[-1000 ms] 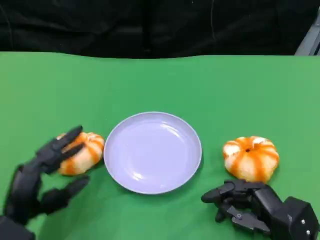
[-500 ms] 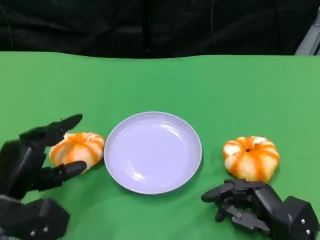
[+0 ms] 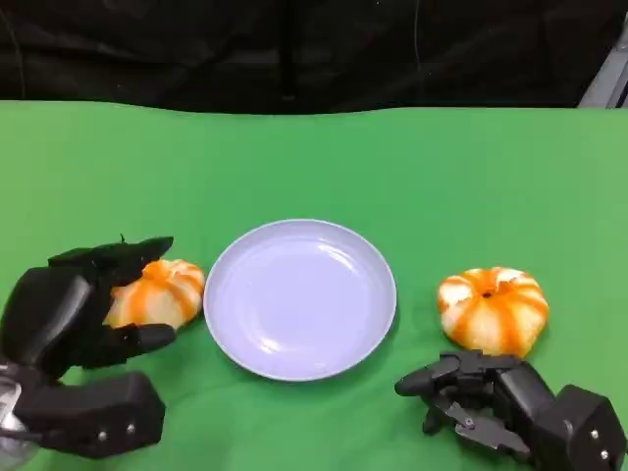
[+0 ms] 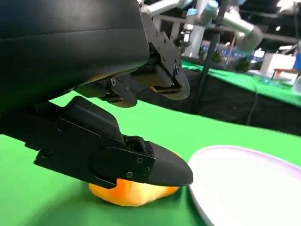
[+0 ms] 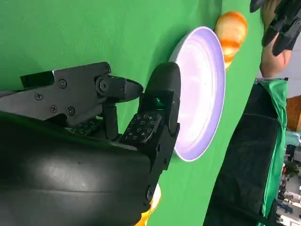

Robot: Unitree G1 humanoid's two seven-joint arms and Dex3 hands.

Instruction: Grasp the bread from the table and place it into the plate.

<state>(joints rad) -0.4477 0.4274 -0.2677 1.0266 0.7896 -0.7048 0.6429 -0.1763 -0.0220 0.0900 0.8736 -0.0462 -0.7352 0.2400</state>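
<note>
Two breads on table, none yet in plate (image 3: 299,297). Left bread (image 3: 157,292) at plate's 9 o'clock, left hand (image 3: 74,309) fingers still open near it, no grip yet. Right hand (image 3: 481,397) curled, holding nothing. Lift, transfer left.

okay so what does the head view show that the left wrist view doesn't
Head view alone: the right hand with fingers curled in near the table, the second orange-striped bun just beyond it, and the whole round plate between the two buns.

Left wrist view alone: a close look under the left hand, with a finger partly hiding the bun, and lab equipment in the background.

Both: the left hand near the left bun, the near plate rim, and the green table.
</note>
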